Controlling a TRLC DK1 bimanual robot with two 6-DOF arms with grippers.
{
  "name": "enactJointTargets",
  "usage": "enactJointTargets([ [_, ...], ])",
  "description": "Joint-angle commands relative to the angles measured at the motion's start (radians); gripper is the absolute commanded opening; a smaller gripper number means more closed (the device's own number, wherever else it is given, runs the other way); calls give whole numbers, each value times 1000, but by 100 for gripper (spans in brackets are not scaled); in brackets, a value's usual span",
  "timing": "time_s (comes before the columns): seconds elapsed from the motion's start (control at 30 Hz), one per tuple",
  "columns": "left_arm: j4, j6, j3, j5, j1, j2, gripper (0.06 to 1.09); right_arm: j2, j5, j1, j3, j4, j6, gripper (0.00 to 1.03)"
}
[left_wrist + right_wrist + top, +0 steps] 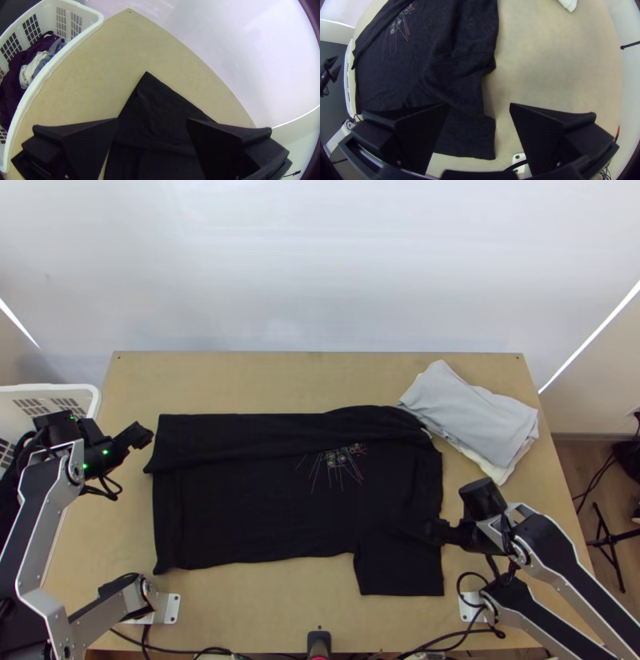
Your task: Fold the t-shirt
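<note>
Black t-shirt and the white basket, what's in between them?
In the top view, the left gripper is between them, above the wooden table.

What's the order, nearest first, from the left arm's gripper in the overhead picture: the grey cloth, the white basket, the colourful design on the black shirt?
From the left gripper:
1. White basket: at the table's left edge.
2. Colourful design: right of the black shirt's middle.
3. Grey cloth: toward the table's far right corner.

Left arm (40,524): silver-grey links, green lights (106,452). Right arm (552,550): silver-edged black links. Both: black cables (104,490), white base plates (170,608).
</note>
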Motion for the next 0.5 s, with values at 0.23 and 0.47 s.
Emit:
enactJointTargets([
  [0.23,-83,8,-33,-22,-4,-98,105,-32,-175,-84,-133,174,-70,42],
  [0.47,-203,297,-59,-100,46,-133,104,-29,-175,-114,-176,266,-122,32],
])
